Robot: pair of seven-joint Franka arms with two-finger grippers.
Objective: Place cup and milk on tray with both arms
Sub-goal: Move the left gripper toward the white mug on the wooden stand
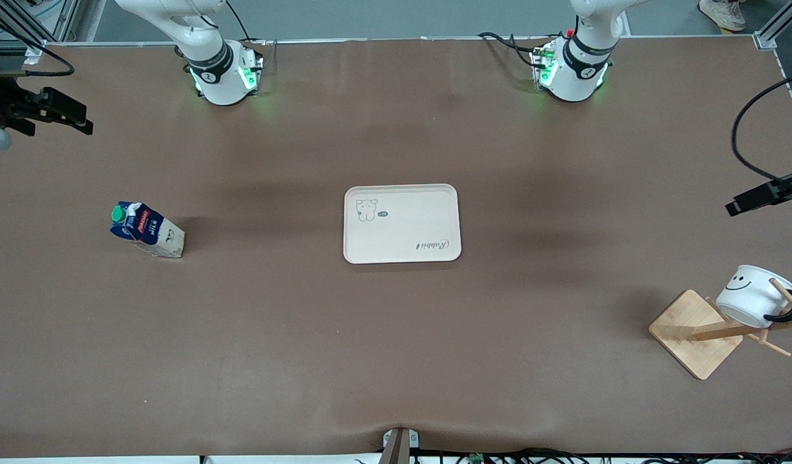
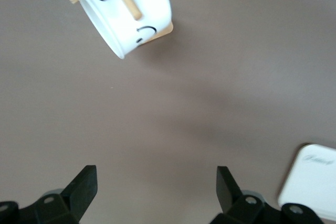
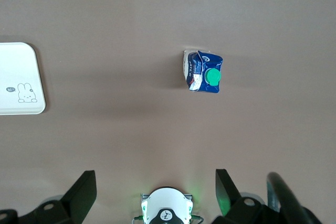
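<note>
- Left gripper hangs high over bare table at its own end, fingers spread wide, nothing between them.
- The cup is nearer the front camera than that gripper, hooked by its handle on a wooden rack, tilted.
- Right gripper hangs up over its end, jaws apart and empty.
- The milk stands upright below it on open table.
- The tray sits mid-table between both grippers, well apart from each.
</note>
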